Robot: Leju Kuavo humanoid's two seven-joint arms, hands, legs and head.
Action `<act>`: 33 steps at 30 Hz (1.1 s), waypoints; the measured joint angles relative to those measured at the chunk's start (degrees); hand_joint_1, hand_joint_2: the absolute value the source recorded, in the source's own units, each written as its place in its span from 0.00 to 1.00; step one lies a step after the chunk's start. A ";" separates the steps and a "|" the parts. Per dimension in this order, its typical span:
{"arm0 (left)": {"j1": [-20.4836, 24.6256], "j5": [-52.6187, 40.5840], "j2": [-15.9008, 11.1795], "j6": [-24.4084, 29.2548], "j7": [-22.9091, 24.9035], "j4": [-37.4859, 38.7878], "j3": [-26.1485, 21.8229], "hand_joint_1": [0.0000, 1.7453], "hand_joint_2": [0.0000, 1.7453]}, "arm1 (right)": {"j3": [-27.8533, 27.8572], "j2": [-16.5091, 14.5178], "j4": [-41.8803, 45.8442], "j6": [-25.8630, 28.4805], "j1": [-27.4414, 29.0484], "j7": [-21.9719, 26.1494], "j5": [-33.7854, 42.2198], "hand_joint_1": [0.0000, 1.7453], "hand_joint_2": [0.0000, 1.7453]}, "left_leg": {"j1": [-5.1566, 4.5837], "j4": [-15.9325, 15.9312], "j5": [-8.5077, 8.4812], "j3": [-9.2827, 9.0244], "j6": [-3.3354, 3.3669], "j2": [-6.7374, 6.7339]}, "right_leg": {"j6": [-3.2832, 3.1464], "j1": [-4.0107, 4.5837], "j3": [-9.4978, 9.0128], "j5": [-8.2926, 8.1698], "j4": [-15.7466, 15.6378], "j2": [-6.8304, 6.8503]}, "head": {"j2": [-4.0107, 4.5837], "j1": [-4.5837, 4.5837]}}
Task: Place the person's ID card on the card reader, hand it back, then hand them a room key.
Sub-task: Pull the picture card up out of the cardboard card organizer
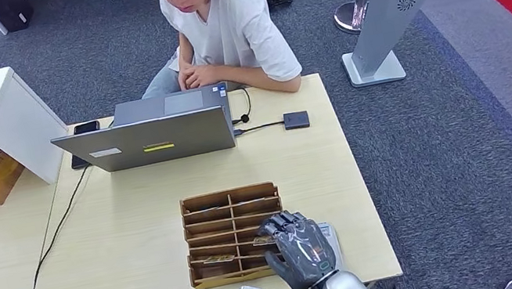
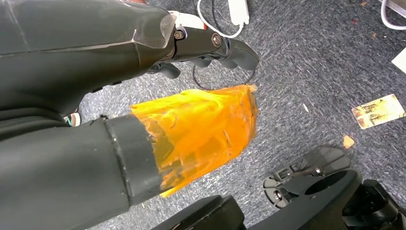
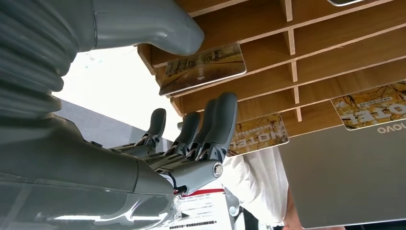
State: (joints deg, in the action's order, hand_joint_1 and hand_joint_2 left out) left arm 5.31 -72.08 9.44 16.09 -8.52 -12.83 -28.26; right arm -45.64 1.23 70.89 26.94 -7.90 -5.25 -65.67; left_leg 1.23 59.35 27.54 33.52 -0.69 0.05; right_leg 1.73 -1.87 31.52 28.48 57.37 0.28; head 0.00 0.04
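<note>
The right hand (image 1: pixel 300 252) reaches into the wooden card rack (image 1: pixel 229 197), its fingers (image 3: pixel 218 120) spread and grasping nothing, thumb just beside a room key (image 3: pixel 203 67) poking from a slot. The left hand (image 2: pixel 143 38) hangs over carpet, fingers curled, empty. The rack sits on the table (image 1: pixel 137 253) behind a laptop (image 1: pixel 149 139).

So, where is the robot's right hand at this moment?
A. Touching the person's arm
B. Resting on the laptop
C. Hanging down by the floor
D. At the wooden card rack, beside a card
D: the right hand is at the wooden card rack, its thumb and fingers on either side of a card.
</note>
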 joint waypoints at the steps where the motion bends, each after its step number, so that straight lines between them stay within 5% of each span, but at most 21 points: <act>1: 0.01 -0.02 0.00 -0.01 0.01 0.00 0.01 0.00 0.00 | 0.00 -0.10 -0.15 -0.03 -0.11 0.00 0.06 0.48 1.00 | 0.00 0.00 0.00 0.00 0.00 0.00 | 0.00 0.00 0.00 0.00 0.00 0.00 | 0.00 0.00; 20: 0.09 -0.03 0.00 -0.03 0.04 0.00 0.06 0.00 0.00 | 0.00 -0.64 -1.30 -0.90 -0.79 -0.15 0.54 0.54 1.00 | 0.00 0.00 0.00 0.00 0.00 0.00 | 0.00 0.00 0.00 0.00 0.00 0.00 | 0.00 0.00; 33: 0.09 0.04 0.00 -0.05 0.05 0.00 0.08 0.00 0.00 | 0.00 -0.64 -1.29 -1.13 -0.89 -0.45 0.91 0.83 1.00 | 0.00 0.00 0.00 0.00 0.00 0.00 | 0.00 0.00 0.00 0.00 0.00 0.00 | 0.01 0.00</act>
State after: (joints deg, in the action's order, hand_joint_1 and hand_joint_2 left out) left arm 5.40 -72.03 9.44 16.04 -8.46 -12.83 -28.17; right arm -45.64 0.59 69.60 25.81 -8.79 -5.69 -64.76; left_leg 1.23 59.35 27.54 33.52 -0.69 0.05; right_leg 1.73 -1.87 31.52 28.48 57.37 0.28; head 0.01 0.04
